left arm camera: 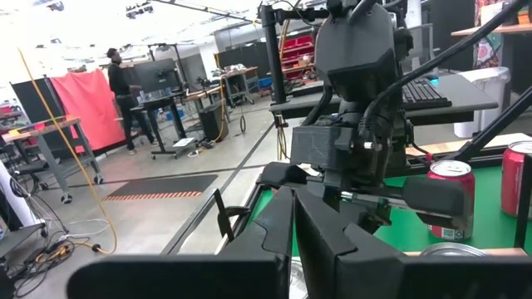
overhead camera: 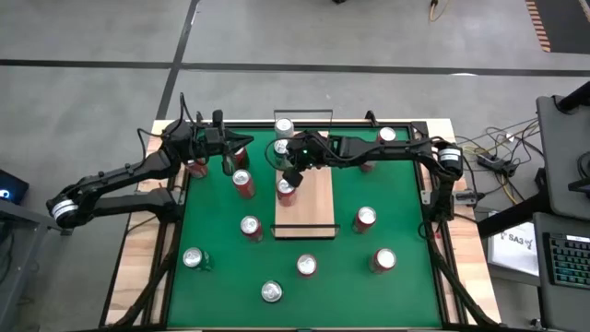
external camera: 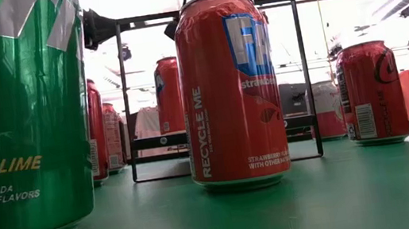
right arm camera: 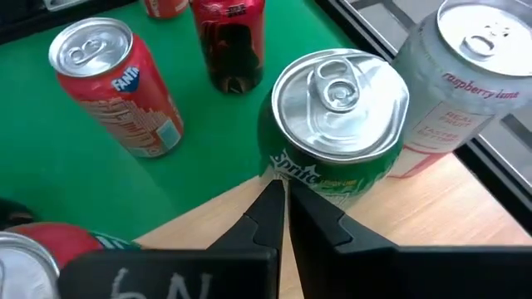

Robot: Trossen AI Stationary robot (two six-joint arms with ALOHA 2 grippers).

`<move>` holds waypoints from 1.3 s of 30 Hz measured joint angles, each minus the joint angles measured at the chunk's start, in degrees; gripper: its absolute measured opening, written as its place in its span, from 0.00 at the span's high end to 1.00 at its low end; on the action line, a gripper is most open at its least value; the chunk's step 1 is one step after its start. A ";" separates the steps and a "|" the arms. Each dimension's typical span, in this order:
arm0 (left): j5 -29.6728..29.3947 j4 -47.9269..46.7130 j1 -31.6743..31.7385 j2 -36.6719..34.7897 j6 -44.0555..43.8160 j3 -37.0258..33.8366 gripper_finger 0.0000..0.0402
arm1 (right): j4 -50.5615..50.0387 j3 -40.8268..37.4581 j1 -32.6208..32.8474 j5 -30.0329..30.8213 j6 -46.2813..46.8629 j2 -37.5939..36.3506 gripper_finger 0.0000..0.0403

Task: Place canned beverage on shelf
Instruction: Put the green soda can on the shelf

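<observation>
Looking down on the green mat (overhead camera: 387, 221), left to right. Left arm reaches in from the left table edge; left gripper (overhead camera: 227, 164) sits near the mat's far left corner, fingers pressed together, holding nothing. In its wrist view the two dark fingers (left arm camera: 287, 228) meet in front of the lens, with the other arm's wrist close ahead.

Loose cans on the mat's left part: a red can (overhead camera: 243, 183) just beside the left gripper, another red one (overhead camera: 250, 227) nearer the middle, a green can (overhead camera: 194, 259) toward the near left, a silver-topped can (overhead camera: 271, 292) at the near edge.

Shelf (overhead camera: 309, 207) lies at the mat's centre, a long pale wooden board running far to near, black rail at each short end. On its far end: a pale can (overhead camera: 284, 126), and a green Sprite can (right arm camera: 337, 133) just near of it. On the near half of the board: a red can at its left edge.

Right arm comes across from the far right corner; right gripper (overhead camera: 291, 175) is over the shelf's far end, fingers closed together and gripping nothing. In its wrist view the fingertips (right arm camera: 270, 203) are right at the Sprite can's side; contact cannot be told.

Right of the shelf: red cans at (overhead camera: 366, 219), (overhead camera: 384, 261) and (overhead camera: 306, 266).
</observation>
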 joint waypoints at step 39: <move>0.00 0.00 -0.01 0.00 0.00 0.00 1.00 | 2.15 1.84 -2.99 1.38 -4.31 -0.38 0.97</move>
